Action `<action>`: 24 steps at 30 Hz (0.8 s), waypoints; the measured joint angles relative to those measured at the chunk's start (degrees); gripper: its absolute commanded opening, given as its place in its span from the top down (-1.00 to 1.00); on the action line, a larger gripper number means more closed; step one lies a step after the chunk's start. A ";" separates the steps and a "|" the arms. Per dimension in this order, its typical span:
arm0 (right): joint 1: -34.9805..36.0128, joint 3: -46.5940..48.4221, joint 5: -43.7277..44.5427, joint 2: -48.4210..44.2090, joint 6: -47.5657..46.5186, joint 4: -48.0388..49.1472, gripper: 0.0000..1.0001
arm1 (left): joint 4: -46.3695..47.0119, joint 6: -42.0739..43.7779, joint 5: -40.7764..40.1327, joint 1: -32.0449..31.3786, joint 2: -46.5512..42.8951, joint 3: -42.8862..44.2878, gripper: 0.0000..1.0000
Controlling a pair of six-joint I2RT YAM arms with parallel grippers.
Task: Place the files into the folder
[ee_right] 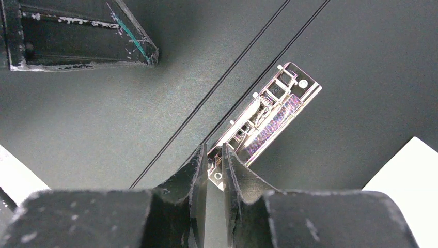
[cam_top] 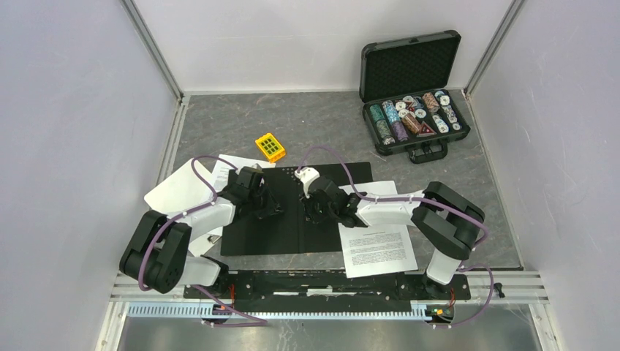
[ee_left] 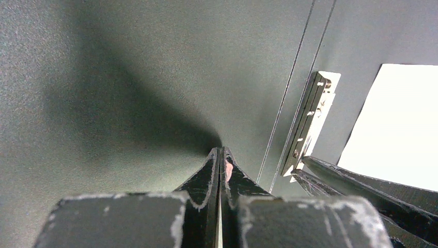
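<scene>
The folder (cam_top: 256, 234) lies open on the table with its black inside up. Its metal clip (ee_right: 271, 111) sits just right of the spine. My right gripper (ee_right: 214, 152) has its jaws narrowed onto the near end of that clip, the metal spanning the small gap between them. My left gripper (ee_left: 221, 152) is shut and empty, with its tips down on the folder's left cover (ee_left: 129, 77). One printed file (cam_top: 376, 245) lies partly under the right arm at the folder's right edge. More files (cam_top: 219, 172) lie at the folder's upper left corner.
A white clipboard (cam_top: 175, 191) lies left of the folder under the left arm. An open black case of poker chips (cam_top: 413, 110) stands at the back right. A small yellow block (cam_top: 270, 147) sits behind the folder. Walls close in on three sides.
</scene>
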 measured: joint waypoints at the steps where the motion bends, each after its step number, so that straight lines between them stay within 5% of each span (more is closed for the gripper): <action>1: 0.04 -0.35 0.02 -0.13 -0.15 0.48 0.59 | 0.00 0.00 -0.02 0.00 0.02 0.00 0.96; 19: 0.26 -6.45 1.03 -1.68 -1.70 9.55 0.59 | 0.24 0.00 -0.37 -0.09 0.92 0.74 0.95; 24: 0.09 -5.46 0.83 -3.26 -2.91 7.28 0.46 | 0.31 0.00 -0.44 -0.15 0.94 0.74 0.95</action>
